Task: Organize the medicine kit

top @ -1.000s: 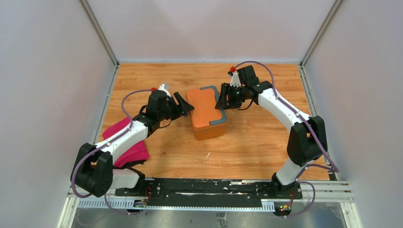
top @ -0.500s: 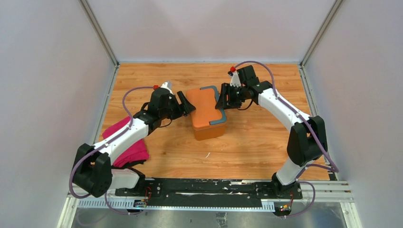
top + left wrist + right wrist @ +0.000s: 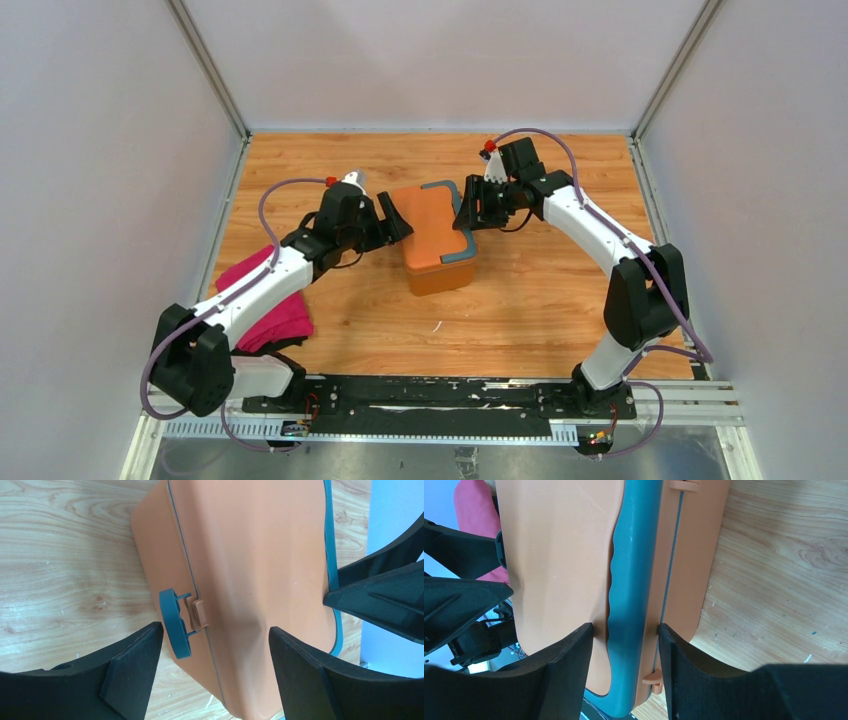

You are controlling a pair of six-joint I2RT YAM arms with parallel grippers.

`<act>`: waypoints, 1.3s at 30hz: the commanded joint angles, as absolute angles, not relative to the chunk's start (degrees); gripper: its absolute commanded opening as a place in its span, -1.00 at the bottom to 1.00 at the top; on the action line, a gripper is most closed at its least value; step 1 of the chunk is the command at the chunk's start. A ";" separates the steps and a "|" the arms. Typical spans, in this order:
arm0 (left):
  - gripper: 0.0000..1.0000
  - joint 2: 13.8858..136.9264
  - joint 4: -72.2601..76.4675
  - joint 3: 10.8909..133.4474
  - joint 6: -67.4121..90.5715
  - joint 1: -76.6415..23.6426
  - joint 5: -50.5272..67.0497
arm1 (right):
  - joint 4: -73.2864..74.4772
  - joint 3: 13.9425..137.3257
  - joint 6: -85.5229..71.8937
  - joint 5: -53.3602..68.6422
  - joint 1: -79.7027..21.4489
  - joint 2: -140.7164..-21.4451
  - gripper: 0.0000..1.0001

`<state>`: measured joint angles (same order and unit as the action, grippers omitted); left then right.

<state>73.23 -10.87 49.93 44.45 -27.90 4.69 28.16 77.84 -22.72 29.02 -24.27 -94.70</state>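
Right pincer [image 3: 625,630] clamped across the grey-blue handle [image 3: 631,570] of the medicine kit [image 3: 432,232], probably to pin the box steady. Left pincer [image 3: 215,635] spread wide and holding nothing, with one finger on either side of the side latch [image 3: 177,622], neither touching it. It looks set to work that latch so the orange lid [image 3: 260,550] can lift. Kit sits lid side up mid worktop [image 3: 540,300], between both arms. Pink cloth [image 3: 280,318] lies under the left arm, apart from the kit.
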 commanded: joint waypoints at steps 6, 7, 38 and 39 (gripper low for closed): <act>0.61 71.49 -13.58 52.06 43.07 -28.97 2.68 | 30.35 77.79 -22.53 28.82 -25.55 -96.15 0.09; 0.60 71.38 -13.61 52.17 43.07 -29.07 2.64 | 30.37 77.78 -22.46 28.83 -25.55 -96.15 0.09; 0.26 74.13 -12.92 53.62 42.45 -30.49 2.44 | 30.58 78.20 -22.52 29.14 -25.74 -96.77 0.08; 0.29 74.34 -12.92 53.50 42.45 -30.50 2.46 | 30.59 78.21 -22.50 29.17 -25.74 -96.77 0.08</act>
<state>73.08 -13.56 52.27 43.03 -30.15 2.57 28.14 77.87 -22.76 29.10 -24.27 -94.76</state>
